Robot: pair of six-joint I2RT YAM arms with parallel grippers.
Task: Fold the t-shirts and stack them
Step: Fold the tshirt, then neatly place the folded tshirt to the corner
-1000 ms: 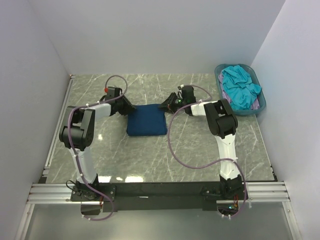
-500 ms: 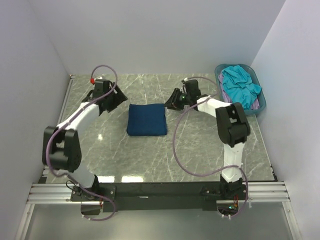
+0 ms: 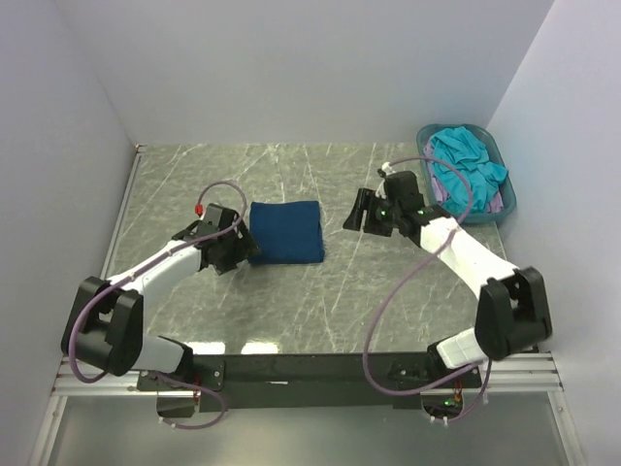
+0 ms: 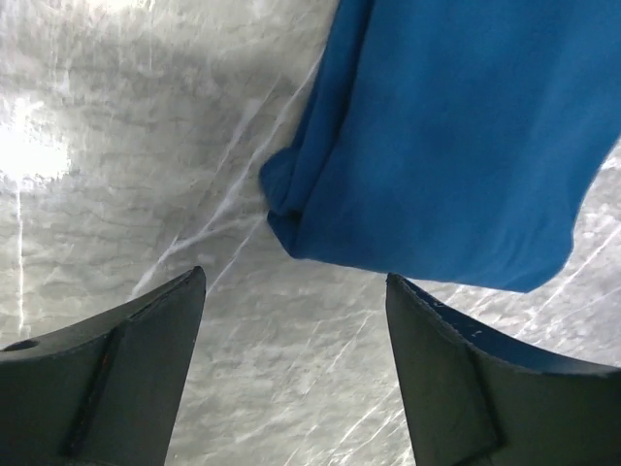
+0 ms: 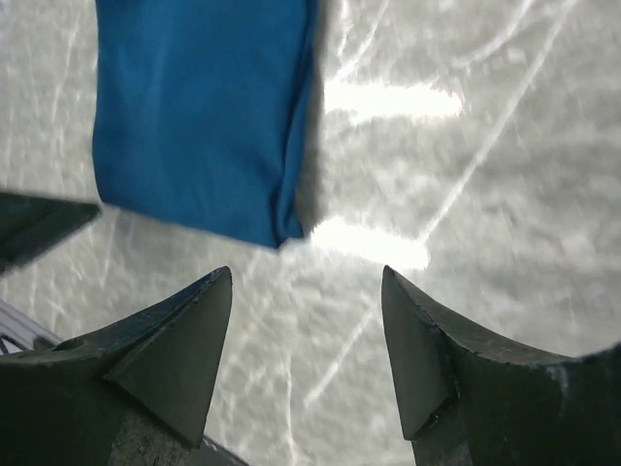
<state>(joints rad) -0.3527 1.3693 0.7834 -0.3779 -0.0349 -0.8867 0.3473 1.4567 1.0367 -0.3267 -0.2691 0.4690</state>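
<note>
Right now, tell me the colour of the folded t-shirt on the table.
Dark navy blue; the folded t-shirt shows best in the top external view.

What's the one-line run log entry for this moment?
navy t-shirt: folded, on table | left fingers: open, empty, beside its left edge | right fingers: open, empty, clear of shirt | turquoise t-shirt: crumpled in basket
</note>
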